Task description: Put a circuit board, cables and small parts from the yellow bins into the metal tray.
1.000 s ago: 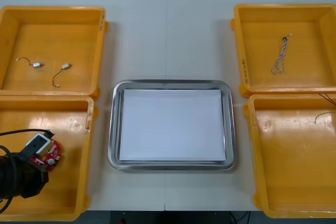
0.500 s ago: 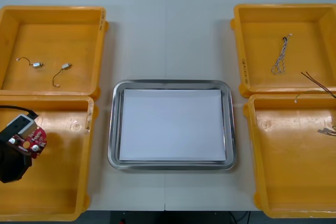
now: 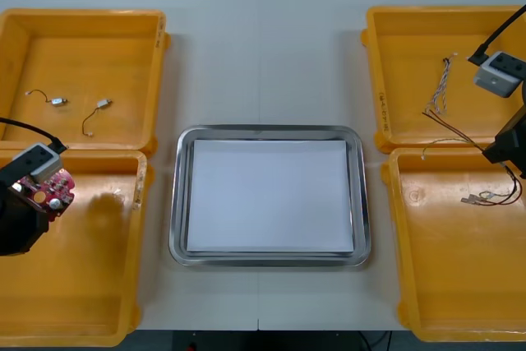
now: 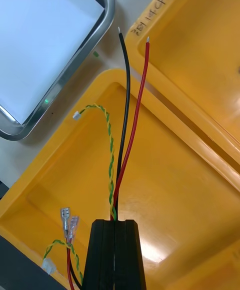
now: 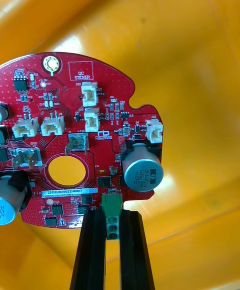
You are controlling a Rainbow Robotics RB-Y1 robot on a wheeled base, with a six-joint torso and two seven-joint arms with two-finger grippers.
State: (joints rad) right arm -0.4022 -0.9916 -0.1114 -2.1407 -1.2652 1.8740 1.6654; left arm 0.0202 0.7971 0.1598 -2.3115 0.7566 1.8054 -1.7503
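My left gripper (image 3: 39,197) hangs over the near left yellow bin (image 3: 99,285), shut on a round red circuit board (image 3: 54,189). In the left wrist view its fingers (image 5: 92,250) pinch the green connector at the rim of the circuit board (image 5: 75,129). My right gripper (image 3: 496,154) hovers where the two right bins meet. It is shut on a bundle of cables (image 3: 454,130): one black, one red and a yellow-green twisted pair (image 4: 109,150). These rise from between the right gripper's (image 4: 114,225) closed fingers, and their terminal ends (image 3: 479,198) dangle above the near right bin (image 3: 460,285).
The metal tray (image 3: 267,131), white inside, sits at the table's middle between the bins. The far right bin (image 3: 411,63) holds a twisted blue and white cable (image 3: 438,92). Two small metal parts (image 3: 57,101) with thin wires lie in the far left bin (image 3: 82,47).
The left gripper has risen with the circuit board and shifted toward the bin's far left corner. The right gripper has come into view from the right, lifting the cable bundle.
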